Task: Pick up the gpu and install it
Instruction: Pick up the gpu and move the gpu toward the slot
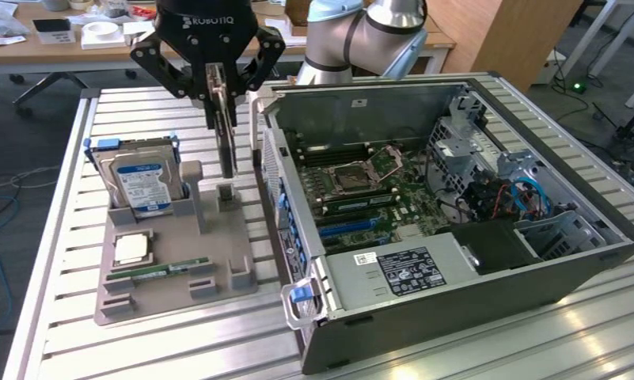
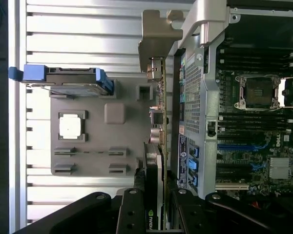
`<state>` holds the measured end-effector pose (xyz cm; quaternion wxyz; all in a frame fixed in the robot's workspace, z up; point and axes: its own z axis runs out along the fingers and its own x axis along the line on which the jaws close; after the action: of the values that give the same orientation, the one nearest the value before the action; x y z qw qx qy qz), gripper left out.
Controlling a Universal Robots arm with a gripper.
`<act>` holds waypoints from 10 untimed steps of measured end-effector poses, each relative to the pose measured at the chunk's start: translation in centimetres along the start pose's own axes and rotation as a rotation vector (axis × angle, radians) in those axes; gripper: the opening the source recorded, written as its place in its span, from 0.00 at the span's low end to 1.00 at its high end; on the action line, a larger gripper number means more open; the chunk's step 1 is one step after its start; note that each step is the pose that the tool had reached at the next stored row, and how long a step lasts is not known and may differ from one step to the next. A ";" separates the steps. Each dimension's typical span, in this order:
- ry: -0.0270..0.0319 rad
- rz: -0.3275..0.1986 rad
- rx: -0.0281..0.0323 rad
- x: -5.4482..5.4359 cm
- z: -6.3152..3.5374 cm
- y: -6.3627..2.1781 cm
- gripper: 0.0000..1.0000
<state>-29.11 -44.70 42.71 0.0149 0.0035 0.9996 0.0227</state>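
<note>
My gripper (image 1: 222, 92) hangs above the grey holder tray (image 1: 224, 265), shut on the top edge of the gpu (image 1: 227, 138). The gpu is a thin dark card held upright and edge-on, its lower end just above the tray's back right slot. In the wrist view the gripper (image 2: 155, 197) clamps the gpu (image 2: 160, 114), whose silvery metal bracket (image 2: 156, 36) points away from the fingers. The card hangs right beside the outer wall of the open computer case (image 1: 391, 107). The motherboard (image 1: 364, 190) lies inside the case with its blue slots showing.
A hard drive (image 1: 139, 180) in a blue caddy stands upright at the tray's back left. A square processor chip (image 1: 133, 250) and a green memory stick (image 1: 158, 271) lie on the tray's front. The case (image 2: 205, 92) stands on a slatted metal table (image 1: 137, 348).
</note>
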 end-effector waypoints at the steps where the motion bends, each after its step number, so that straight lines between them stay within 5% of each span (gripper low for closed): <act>1: 0.0000 0.000 0.0000 0.0 -0.06 0.00 0.27; 10: 0.0002 0.000 0.0001 0.0 -0.11 0.01 0.27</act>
<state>-29.07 -44.69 42.82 0.0148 0.0035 0.9996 0.0227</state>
